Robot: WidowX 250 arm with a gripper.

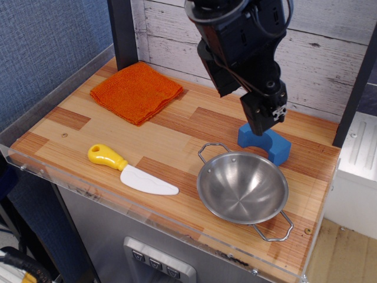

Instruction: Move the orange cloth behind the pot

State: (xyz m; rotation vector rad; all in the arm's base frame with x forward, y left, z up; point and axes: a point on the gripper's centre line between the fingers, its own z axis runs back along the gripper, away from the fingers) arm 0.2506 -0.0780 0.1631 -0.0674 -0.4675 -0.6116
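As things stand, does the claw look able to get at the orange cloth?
Probably yes. The orange cloth lies flat at the back left of the counter with nothing on it. The claw hangs above the blue block, and only bare wood lies between them.

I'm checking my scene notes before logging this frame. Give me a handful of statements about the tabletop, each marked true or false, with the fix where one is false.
1. The orange cloth lies folded near the back left of the table. True.
2. The pot has a toy knife inside it. False: the pot is empty; the knife lies on the wood to its left.
3. The pincer grips the orange cloth. False: it hangs over the blue arch block, far from the cloth, holding nothing.
4. The blue arch block stands behind the pot. True.
5. The knife has a yellow handle and a white blade. True.
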